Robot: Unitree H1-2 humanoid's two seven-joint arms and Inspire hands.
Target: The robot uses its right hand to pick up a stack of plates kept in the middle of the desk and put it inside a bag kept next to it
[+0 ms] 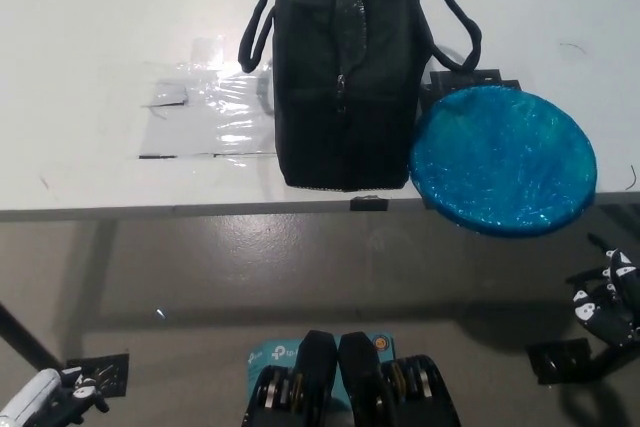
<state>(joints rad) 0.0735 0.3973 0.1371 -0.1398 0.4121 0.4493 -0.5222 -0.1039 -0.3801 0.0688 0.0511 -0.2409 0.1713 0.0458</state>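
This looks like a robotics lab or test room rather than a home. A plain white worktop (pixel 100 27) fills the far half of the scene, bare of any household clutter, and a patch of clear tape (pixel 215 112) is stuck flat on it at the left, with small dark tape marks (pixel 165 104) beside it, the kind used to mark positions. Below the near edge lies a smooth grey floor (pixel 300 267), lightly reflective, with black square markers (pixel 100 372) fixed to it at the near left and near right. A thin dark bar slants across the near left corner.
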